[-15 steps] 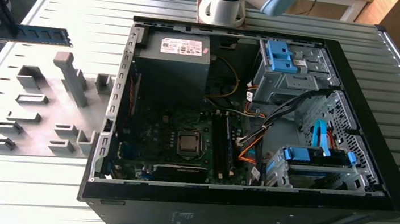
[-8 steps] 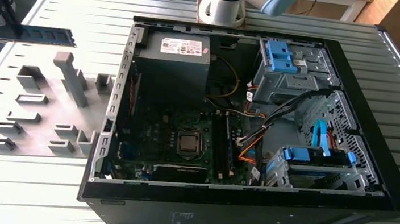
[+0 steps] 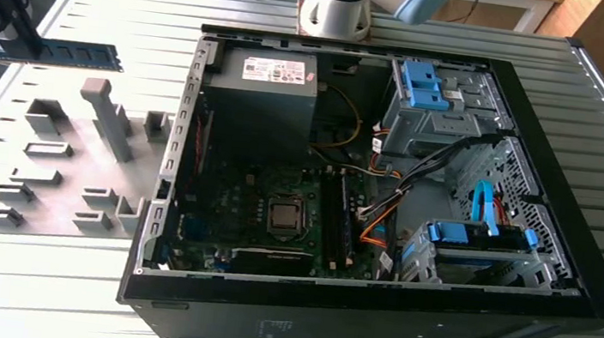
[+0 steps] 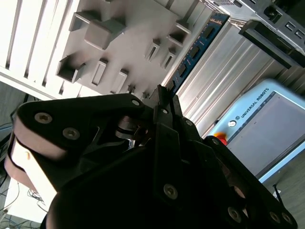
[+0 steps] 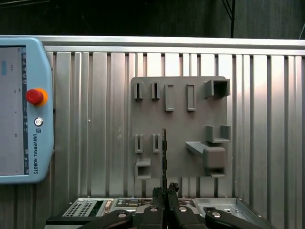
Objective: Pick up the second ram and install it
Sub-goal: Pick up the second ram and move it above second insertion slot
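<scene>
Already the gripper [image 5: 165,192] is clamped tight on the memory stick [image 3: 77,53], holding it above the grey fixture plate [image 3: 66,166] at the exterior view's left, well apart from the open computer case [image 3: 577,229]. The pickup looks done, but the stick is not yet seated in a motherboard slot [image 3: 333,216].
</scene>
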`<control>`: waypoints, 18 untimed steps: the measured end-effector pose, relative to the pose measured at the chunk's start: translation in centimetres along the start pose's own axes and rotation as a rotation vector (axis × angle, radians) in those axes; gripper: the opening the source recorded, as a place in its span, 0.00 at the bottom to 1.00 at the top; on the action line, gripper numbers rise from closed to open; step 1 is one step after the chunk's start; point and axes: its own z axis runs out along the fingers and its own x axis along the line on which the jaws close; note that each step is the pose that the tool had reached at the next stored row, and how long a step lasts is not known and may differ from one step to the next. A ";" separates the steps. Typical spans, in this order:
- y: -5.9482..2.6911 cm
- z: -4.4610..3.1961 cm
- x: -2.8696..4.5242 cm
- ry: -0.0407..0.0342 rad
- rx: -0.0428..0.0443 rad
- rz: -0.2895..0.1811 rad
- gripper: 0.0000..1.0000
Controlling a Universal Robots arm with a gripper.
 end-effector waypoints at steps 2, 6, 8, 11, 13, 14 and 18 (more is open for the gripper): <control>-0.24 0.00 0.00 0.0000 0.0000 0.000 0.14; -0.71 0.00 0.00 -0.0001 0.0001 0.000 0.14; -0.93 0.00 0.00 0.0000 0.0001 0.000 0.14; -1.23 0.00 -0.01 0.0000 0.0001 0.000 0.14; -1.43 -0.01 -0.01 0.0001 0.0000 0.000 0.14; -1.53 -0.01 -0.01 0.0000 0.0000 0.000 0.14; -1.95 -0.01 -0.01 0.0000 0.0000 0.000 0.14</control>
